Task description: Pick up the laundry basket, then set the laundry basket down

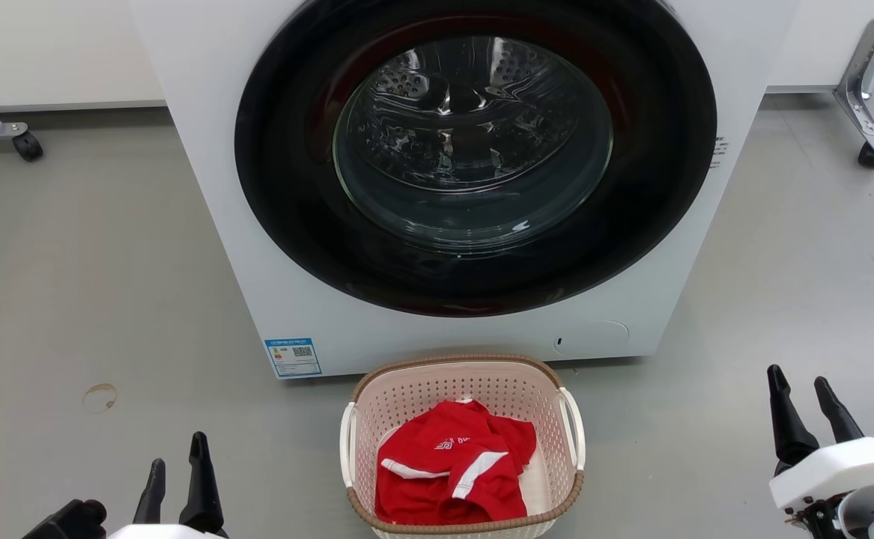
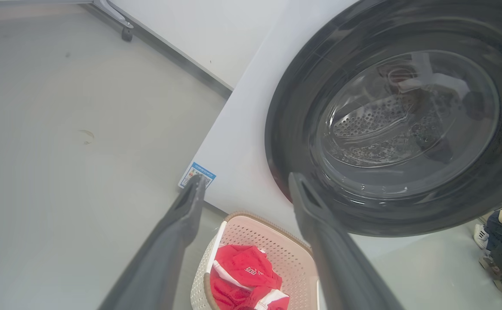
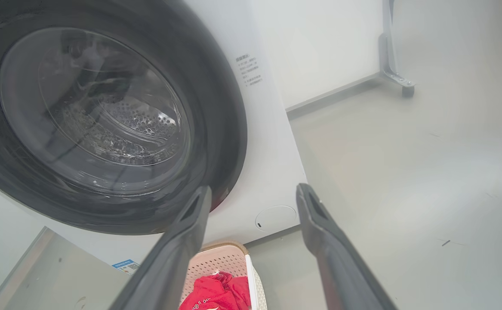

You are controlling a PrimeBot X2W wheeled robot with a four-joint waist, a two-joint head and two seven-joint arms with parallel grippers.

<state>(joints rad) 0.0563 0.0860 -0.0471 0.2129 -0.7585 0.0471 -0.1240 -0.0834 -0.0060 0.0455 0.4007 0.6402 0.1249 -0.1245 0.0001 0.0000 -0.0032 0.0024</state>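
Your left end effector (image 1: 176, 455) at 7 o'clock, right end effector (image 1: 799, 380) at 4: both wide open, empty, flanking laundry basket (image 1: 481, 385), likely for two-handle lift.

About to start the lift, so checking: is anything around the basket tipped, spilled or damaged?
Nothing stands out. The laundry basket sits upright on the floor before the washer, red garment crumpled inside, nothing spilled. A faint ring mark stains the floor at left.
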